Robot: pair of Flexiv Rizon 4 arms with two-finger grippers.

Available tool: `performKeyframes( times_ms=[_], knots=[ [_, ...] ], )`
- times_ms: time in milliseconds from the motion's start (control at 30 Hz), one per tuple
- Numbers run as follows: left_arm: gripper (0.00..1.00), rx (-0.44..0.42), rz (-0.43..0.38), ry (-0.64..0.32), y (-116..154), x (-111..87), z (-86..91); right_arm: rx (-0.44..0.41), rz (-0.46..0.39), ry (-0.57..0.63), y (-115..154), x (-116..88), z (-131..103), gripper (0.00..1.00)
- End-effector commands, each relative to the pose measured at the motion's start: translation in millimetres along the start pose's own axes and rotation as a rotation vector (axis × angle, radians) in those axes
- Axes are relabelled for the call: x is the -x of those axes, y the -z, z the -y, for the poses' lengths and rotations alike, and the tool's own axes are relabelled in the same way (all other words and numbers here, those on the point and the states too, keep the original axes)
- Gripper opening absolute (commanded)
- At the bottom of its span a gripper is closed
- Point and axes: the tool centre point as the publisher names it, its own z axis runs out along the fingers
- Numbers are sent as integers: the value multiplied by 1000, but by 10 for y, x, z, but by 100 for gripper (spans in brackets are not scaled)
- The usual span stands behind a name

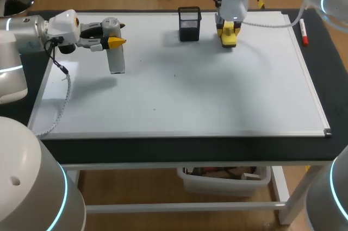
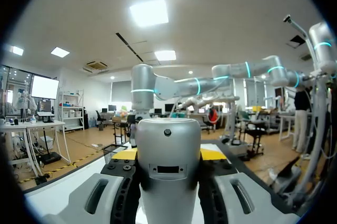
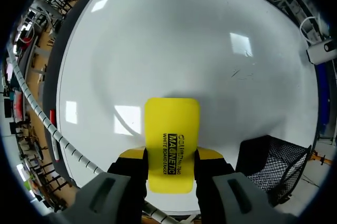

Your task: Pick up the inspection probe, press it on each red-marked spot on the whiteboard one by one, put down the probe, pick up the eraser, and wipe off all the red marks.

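Observation:
My left gripper [image 1: 115, 41] is shut on the grey cylindrical inspection probe [image 1: 116, 61] and holds it above the far left part of the whiteboard [image 1: 217, 95]. In the left wrist view the probe [image 2: 168, 171] stands upright between the gripper [image 2: 168, 154] fingers. At the board's far edge, right of the middle, my right gripper [image 1: 229, 29] points down, shut on the yellow eraser [image 1: 229, 37]. The right wrist view shows the eraser [image 3: 171, 145] clamped in the gripper [image 3: 171, 154], close over the board [image 3: 184, 50]. I see no red marks on the board, only faint specks.
A black mesh holder [image 1: 189, 23] stands at the board's far edge, just left of the eraser, and shows beside my right gripper as well [image 3: 274, 166]. A red marker [image 1: 303, 31] lies off the board's far right edge. A white cable [image 1: 60, 106] hangs from my left arm.

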Motion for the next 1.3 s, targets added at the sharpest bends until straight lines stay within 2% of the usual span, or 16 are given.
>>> performKeyframes(
  times_ms=[33,833,867,933,967,1133,1300],
  knots=[
    [0,0,3,-3,-5,-10,8,15,-10,0,-37,32,87,0],
    [0,0,3,-3,-5,-10,8,-33,-25,-42,-110,-4,261,0],
    [0,0,3,-3,-5,-10,8,-34,-26,-43,-111,-8,264,9],
    [0,0,3,-3,-5,-10,8,-33,-28,-44,-114,-16,268,53],
    [0,0,3,-3,-5,-10,8,-32,-27,-47,-113,-22,269,100],
    [0,0,3,-3,-5,-10,8,-36,-14,-88,-51,-73,259,100],
    [0,0,3,-3,-5,-10,8,-33,36,-165,57,-162,255,100]
  ],
)
